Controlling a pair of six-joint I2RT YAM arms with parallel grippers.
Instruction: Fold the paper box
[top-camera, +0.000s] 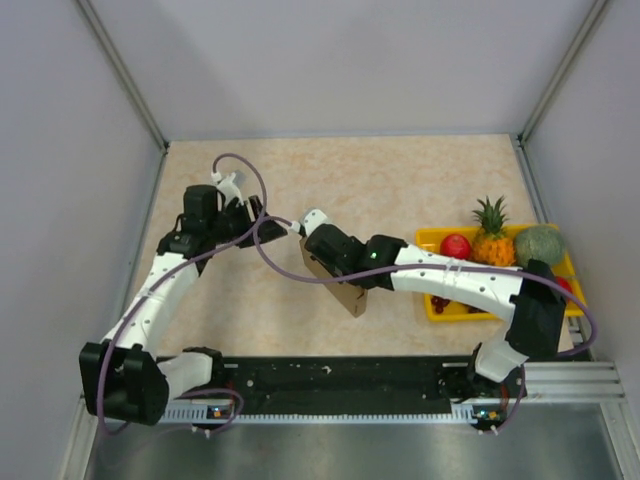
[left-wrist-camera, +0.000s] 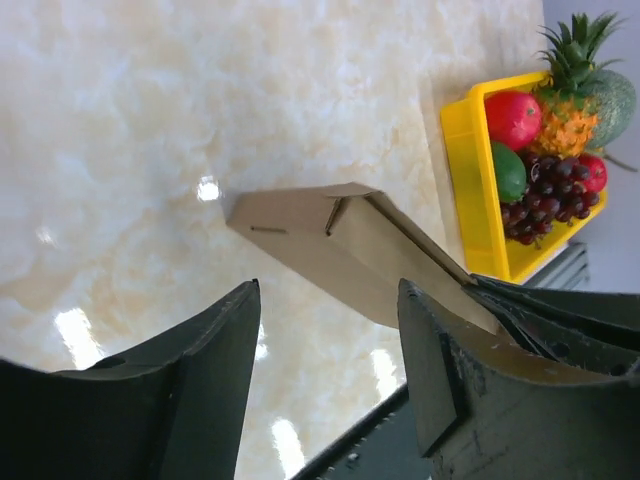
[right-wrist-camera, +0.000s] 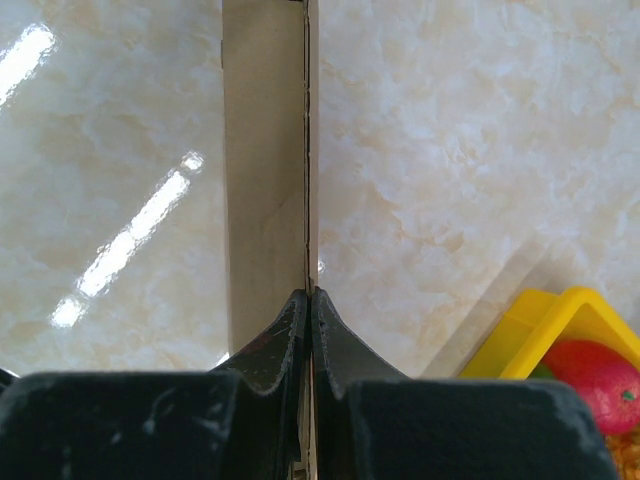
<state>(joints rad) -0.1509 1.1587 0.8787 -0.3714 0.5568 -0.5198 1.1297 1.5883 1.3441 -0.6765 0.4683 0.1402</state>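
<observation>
The paper box (top-camera: 345, 290) is plain brown cardboard, held up off the table near the middle. My right gripper (top-camera: 318, 240) is shut on a thin wall of it; in the right wrist view the fingers (right-wrist-camera: 308, 310) pinch the cardboard edge and the box (right-wrist-camera: 262, 170) runs straight away from them. My left gripper (top-camera: 245, 212) is open and empty, just left of the box. In the left wrist view the box (left-wrist-camera: 340, 250) shows beyond my open left gripper (left-wrist-camera: 328, 300), with a flap and a slit at its end.
A yellow fruit tray (top-camera: 432, 240) with a pineapple (top-camera: 490, 235), a red fruit, grapes and a green melon sits at the right; it also shows in the left wrist view (left-wrist-camera: 470, 180). Grey walls enclose the table. A black rail (top-camera: 340, 385) runs along the near edge.
</observation>
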